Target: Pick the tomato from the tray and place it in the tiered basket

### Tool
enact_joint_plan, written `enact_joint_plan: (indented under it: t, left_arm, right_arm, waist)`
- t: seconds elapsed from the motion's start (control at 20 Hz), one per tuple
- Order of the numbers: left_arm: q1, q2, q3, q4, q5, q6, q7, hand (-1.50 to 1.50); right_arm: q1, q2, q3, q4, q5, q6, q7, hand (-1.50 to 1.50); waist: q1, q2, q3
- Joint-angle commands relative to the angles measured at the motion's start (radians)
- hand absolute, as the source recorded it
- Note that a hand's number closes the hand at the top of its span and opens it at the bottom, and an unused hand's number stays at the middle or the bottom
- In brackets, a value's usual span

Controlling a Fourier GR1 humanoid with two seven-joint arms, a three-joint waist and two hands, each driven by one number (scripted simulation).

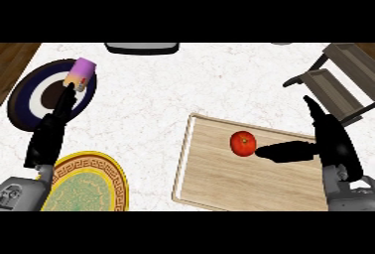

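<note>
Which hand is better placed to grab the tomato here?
The right hand: its thumb already reaches toward the tomato on the tray, with the tiered basket on that side. The left hand is far off, over the dark plate.

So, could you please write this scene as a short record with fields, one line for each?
tomato: on the wooden tray, not yet held
right hand: open, over the tray, right beside the tomato
left hand: closed on the purple cup, at the view's left over the dark plate
tiered basket: upper right
purple cup: in the left hand
yellow plate: lower left
</note>
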Motion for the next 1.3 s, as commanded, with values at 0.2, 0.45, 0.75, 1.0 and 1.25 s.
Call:
enact_joint_plan:
  t: [0.2,0.45,0.75,1.0,1.25]
  left_arm:
    - [-0.03,0.003,0.008,0.002,-0.008,-0.015,0.048,0.0]
    - [-0.011,-0.005,0.019,-0.028,-0.018,0.0,0.049,0.0]
    - [0.005,-0.023,0.032,0.027,-0.021,-0.016,-0.009,0.0]
    - [0.044,0.018,0.06,-0.047,0.001,-0.047,0.014,0.0]
    - [-0.002,-0.008,0.062,0.015,-0.029,-0.03,0.0,0.0]
  right_arm:
    - [-0.105,0.105,0.023,0.165,0.029,0.09,0.246,-1.5]
    - [-0.117,0.13,0.002,0.176,0.043,0.145,0.246,-1.5]
    - [-0.133,0.176,0.017,0.199,0.136,0.21,0.246,-1.5]
    - [-0.107,0.252,0.034,0.216,0.257,0.207,0.246,-1.5]
    - [-0.157,0.332,0.017,0.279,0.33,0.244,0.246,-1.5]
  waist:
    - [-0.011,-0.002,0.001]
    - [-0.018,-0.005,0.002]
    - [-0.025,-0.004,0.001]
    - [-0.013,-0.008,0.002]
    - [-0.022,-0.002,0.002]
